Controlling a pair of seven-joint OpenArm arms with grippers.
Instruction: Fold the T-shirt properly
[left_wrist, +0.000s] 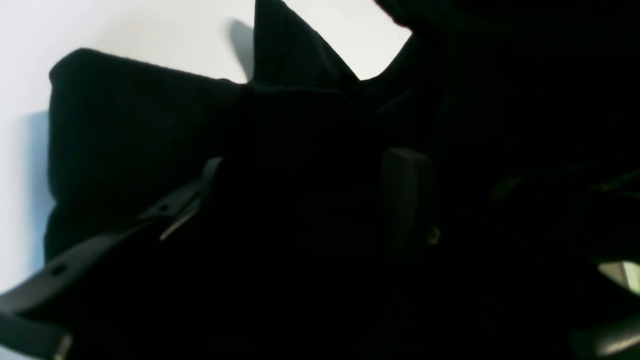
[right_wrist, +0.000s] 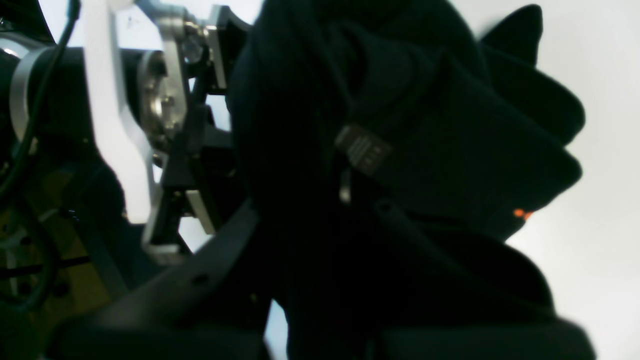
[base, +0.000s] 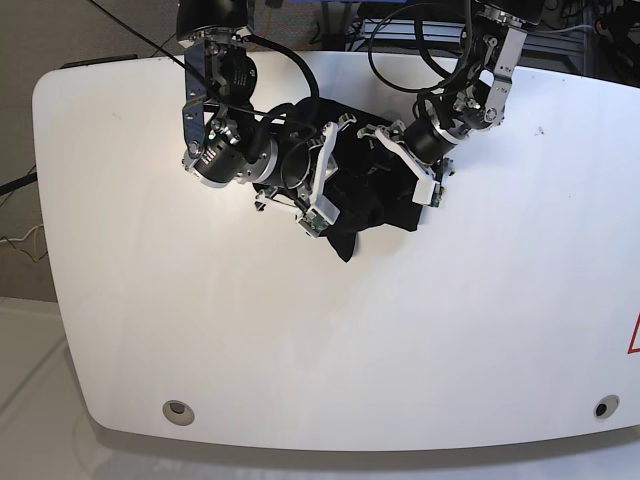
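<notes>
One T-shirt (base: 362, 200) is lying bunched in a dark heap near the far edge of the white table (base: 330, 350), roughly midway along it, with two arms crowding over it from either side. Much of the cloth is sitting hidden under the wrist hardware, and in both wrist views it is reading as near-solid black, so folds and layers are hard to separate; only a small orange tag (right_wrist: 520, 213) is showing at one edge. The right gripper (right_wrist: 345, 165) is pinching shut on the T-shirt, a ribbed fingertip (right_wrist: 364, 150) pressing into the cloth. The left gripper (left_wrist: 300, 200) is sitting with its jaws parted, cloth lying between and around them, though nothing is looking clamped. Wide bare tabletop is spreading toward the near edge and both side edges
</notes>
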